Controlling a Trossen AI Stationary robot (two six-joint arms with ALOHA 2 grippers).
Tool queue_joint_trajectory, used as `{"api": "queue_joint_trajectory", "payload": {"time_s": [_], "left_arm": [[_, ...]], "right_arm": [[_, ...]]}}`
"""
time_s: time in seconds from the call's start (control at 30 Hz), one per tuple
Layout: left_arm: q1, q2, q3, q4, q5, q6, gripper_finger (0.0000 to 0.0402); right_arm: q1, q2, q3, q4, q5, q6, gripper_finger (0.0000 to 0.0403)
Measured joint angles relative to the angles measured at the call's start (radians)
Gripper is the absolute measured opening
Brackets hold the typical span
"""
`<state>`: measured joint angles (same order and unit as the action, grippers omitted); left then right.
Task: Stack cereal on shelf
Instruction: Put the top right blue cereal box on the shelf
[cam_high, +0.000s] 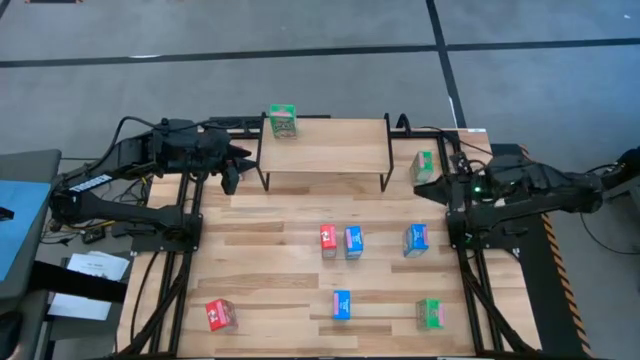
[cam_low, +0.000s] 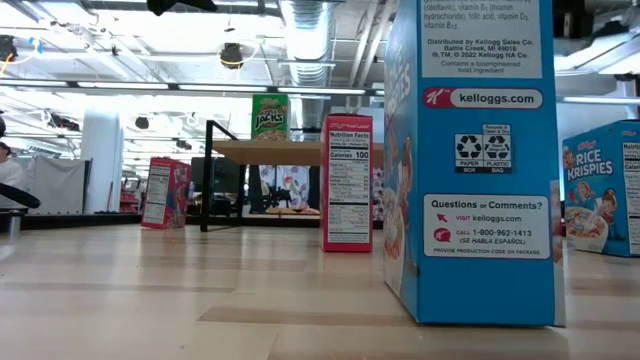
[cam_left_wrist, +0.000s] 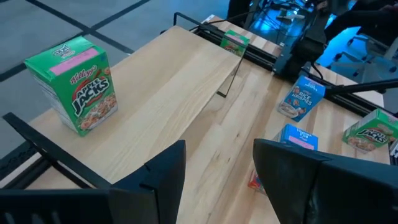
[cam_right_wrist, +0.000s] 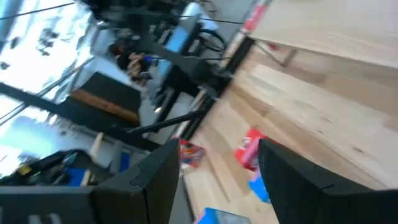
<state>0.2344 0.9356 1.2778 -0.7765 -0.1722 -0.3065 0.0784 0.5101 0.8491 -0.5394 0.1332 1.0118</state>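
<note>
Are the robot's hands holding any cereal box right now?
No. The left gripper hangs by the shelf with open fingers and nothing between them. The right gripper is open and empty too.

We see a slatted wooden bench (cam_high: 280, 260) carrying a low shelf (cam_high: 330, 150) at its far edge, a light wooden top on thin black legs. One green cereal box (cam_high: 283, 121) stands upright on the shelf's far left corner. On the bench lie seven more boxes: a green one (cam_high: 424, 165) just right of the shelf, a red (cam_high: 328, 240) and a blue (cam_high: 353, 242) box side by side mid-bench, another blue (cam_high: 416, 239) to their right, and along the near edge a red (cam_high: 220, 315), a blue (cam_high: 341, 304) and a green box (cam_high: 430, 314).
</note>
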Motion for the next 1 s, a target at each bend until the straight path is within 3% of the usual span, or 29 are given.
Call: {"api": "queue_joint_trajectory", "payload": {"time_s": [0.23, 0.5, 0.77, 1.0], "left_arm": [[0.000, 0.000, 0.000, 0.000, 0.000, 0.000, 0.0176], [0.000, 0.000, 0.000, 0.000, 0.000, 0.000, 0.0176], [0.000, 0.000, 0.000, 0.000, 0.000, 0.001, 0.0176], [0.000, 0.000, 0.000, 0.000, 0.000, 0.040, 0.0176]], "right_arm": [[-0.014, 0.031, 0.146, -0.102, -0.003, -0.029, 0.0240], [-0.035, 0.105, 0.302, -0.507, -0.004, 0.221, 0.0240], [-0.034, 0.206, 0.307, -0.730, -0.087, 0.482, 0.0240], [-0.034, 0.282, 0.307, -0.806, -0.088, 0.554, 0.0240]]}}
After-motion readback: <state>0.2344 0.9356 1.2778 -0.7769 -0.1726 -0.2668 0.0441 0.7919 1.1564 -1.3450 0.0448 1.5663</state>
